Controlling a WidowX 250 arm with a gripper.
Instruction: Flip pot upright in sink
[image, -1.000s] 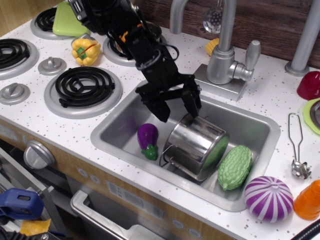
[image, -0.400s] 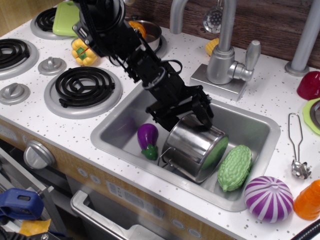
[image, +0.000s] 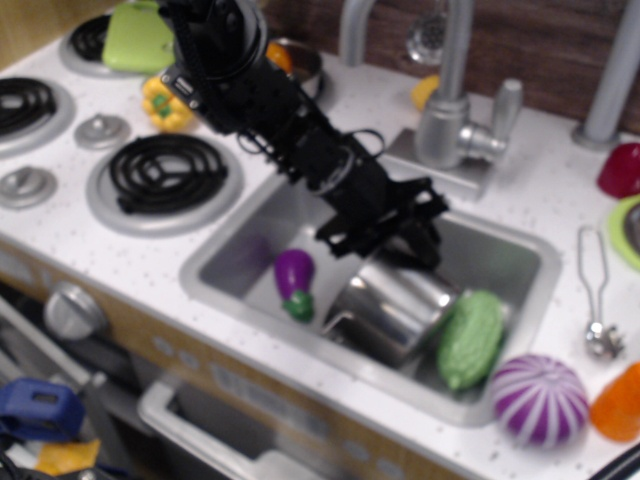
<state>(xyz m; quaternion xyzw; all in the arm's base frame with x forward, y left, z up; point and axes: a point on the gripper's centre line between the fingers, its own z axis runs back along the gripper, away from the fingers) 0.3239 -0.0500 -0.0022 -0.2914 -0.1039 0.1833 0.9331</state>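
The shiny steel pot (image: 392, 305) lies tilted on its side in the middle of the sink (image: 502, 262), with a wire loop handle toward the front left. My black gripper (image: 385, 243) hangs over the pot's upper back edge. Its fingers have drawn closer together, one on each side of that edge. The frame is blurred, so I cannot tell whether the fingers touch the pot.
A purple eggplant (image: 294, 276) lies left of the pot and a green bumpy vegetable (image: 468, 337) right of it. The faucet (image: 450, 112) stands behind the sink. Stove burners (image: 166, 175), a yellow pepper (image: 168, 103), a striped purple vegetable (image: 537, 398) and tongs (image: 597, 292) are around it.
My arm has moved right and down into the sink, from above the pot's left back side to over its upper back edge. The pot has shifted little, if at all.
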